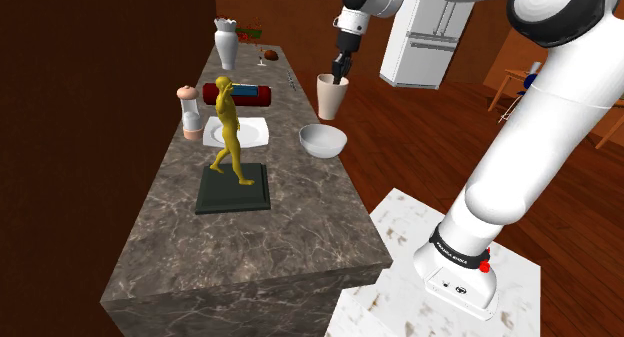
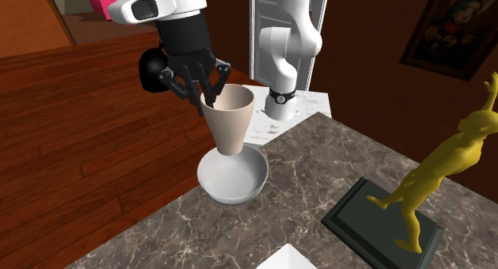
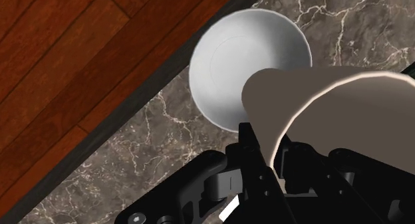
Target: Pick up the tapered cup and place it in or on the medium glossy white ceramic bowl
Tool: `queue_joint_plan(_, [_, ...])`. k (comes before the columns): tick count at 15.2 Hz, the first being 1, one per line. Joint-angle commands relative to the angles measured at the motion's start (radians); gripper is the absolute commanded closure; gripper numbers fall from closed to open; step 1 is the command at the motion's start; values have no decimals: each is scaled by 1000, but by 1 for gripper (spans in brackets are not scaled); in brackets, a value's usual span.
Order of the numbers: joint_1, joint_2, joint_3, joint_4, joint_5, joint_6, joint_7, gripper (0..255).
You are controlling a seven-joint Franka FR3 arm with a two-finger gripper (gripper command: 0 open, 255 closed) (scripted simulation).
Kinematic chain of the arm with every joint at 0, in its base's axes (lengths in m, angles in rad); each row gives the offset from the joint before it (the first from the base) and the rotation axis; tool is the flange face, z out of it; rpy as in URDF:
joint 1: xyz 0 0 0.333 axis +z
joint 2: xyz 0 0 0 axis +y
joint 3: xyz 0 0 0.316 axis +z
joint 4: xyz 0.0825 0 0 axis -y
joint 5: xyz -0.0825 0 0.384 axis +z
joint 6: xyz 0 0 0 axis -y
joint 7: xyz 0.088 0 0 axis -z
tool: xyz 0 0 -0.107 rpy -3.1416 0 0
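A beige tapered cup [image 1: 330, 97] [image 2: 231, 120] [image 3: 319, 103], wide at the rim and narrow at the base, hangs upright in the air. My black gripper [image 1: 342, 73] [image 2: 206, 100] [image 3: 263, 146] is shut on its rim, one finger inside the wall and one outside. Directly below sits a glossy white bowl [image 1: 322, 141] [image 2: 233, 176] [image 3: 233, 63] near the edge of the marble counter. The cup's base is a little above the bowl's opening. It does not touch the bowl.
On the dark marble counter [image 1: 290, 235] stand a yellow figurine on a dark base [image 1: 232, 175], a white plate [image 1: 250, 135], a red cylinder [image 1: 245, 93], a small white bottle [image 1: 190, 110] and a white vase [image 1: 226, 43]. Wooden floor [image 2: 88, 148] lies beyond the counter's edge beside the bowl.
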Motion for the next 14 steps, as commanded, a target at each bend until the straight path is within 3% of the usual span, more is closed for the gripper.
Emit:
queue_joint_plan(1, [0,0,0,-27,1,28,-4,255])
queue_joint_plan(14, [0,36,0,-154,18,188,-31,255])
